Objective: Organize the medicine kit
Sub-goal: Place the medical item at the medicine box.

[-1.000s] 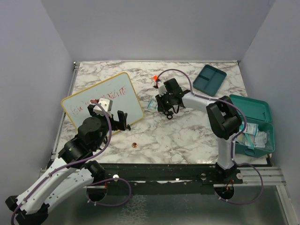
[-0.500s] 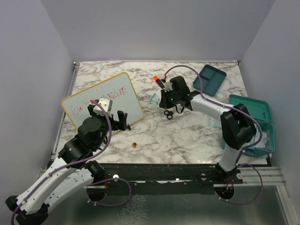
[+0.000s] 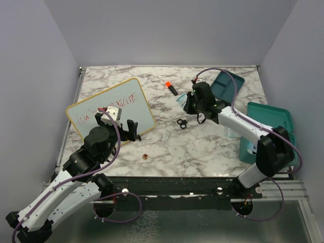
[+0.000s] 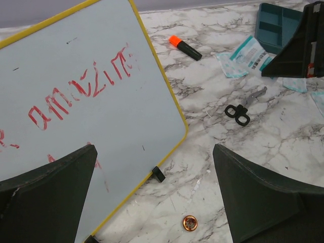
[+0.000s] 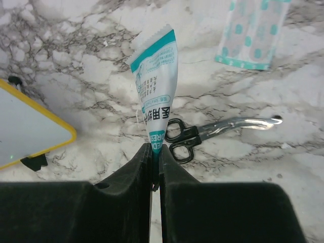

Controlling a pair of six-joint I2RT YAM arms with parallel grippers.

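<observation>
Now the right gripper is pinched nearly flat on the bottom edge of a teal-and-white sachet, which stands up clear of the table. A second ago that sachet lay near the table's middle with the jaws closing over it. Since then the arm has lifted it and swung right, leaving the scissors behind on the marble. That looks like a pick done and a carry begun. The case sits at the right edge with its lid open, partly hidden by the arm. Its tray lies apart by the far right corner, just beyond the gripper, so either could be the drop point. A dotted packet, the scissors and a marker are not yet put away. The left gripper has not moved, hanging spread wide and empty over the whiteboard corner.
</observation>
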